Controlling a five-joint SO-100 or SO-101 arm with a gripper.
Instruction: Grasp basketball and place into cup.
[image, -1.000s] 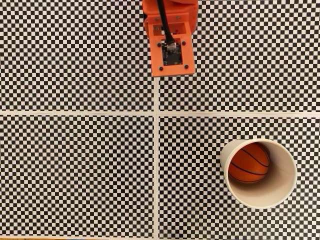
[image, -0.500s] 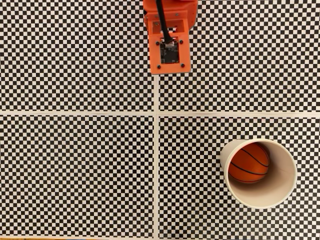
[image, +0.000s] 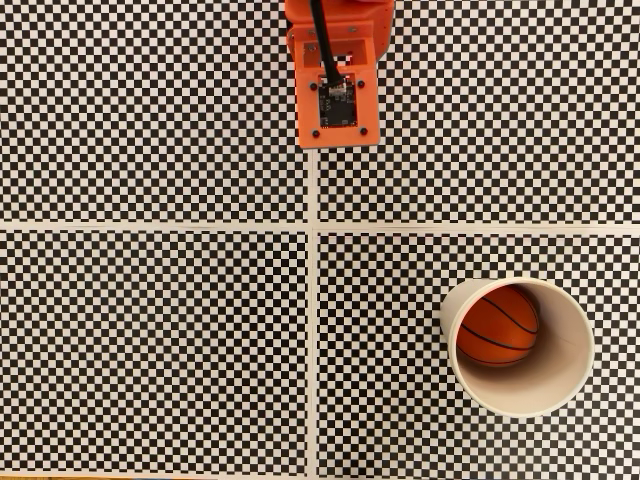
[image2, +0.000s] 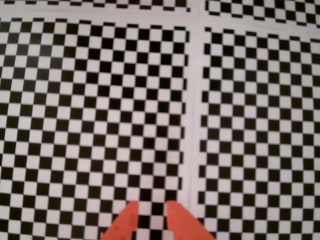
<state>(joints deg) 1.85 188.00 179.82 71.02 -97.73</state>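
Observation:
In the fixed view the orange basketball (image: 497, 325) with black seams lies inside the cream-white paper cup (image: 560, 385), which stands at the lower right of the checkered mat. The arm's orange wrist block (image: 337, 95) hangs at the top centre, far from the cup, and covers the fingers from above. In the wrist view my gripper (image2: 152, 209) enters from the bottom edge. Its two orange fingertips (image2: 129, 215) stand a little apart, with bare checkered mat showing between them and nothing held.
A black-and-white checkered mat (image: 150, 330) covers the table, split by a white vertical seam (image: 313, 350) and a white horizontal seam (image: 150, 226). The wrist view looks down on one such seam (image2: 192, 125).
The arm's wrist block has pulled back slightly toward the top edge of the fixed view. Ball and cup have not moved.

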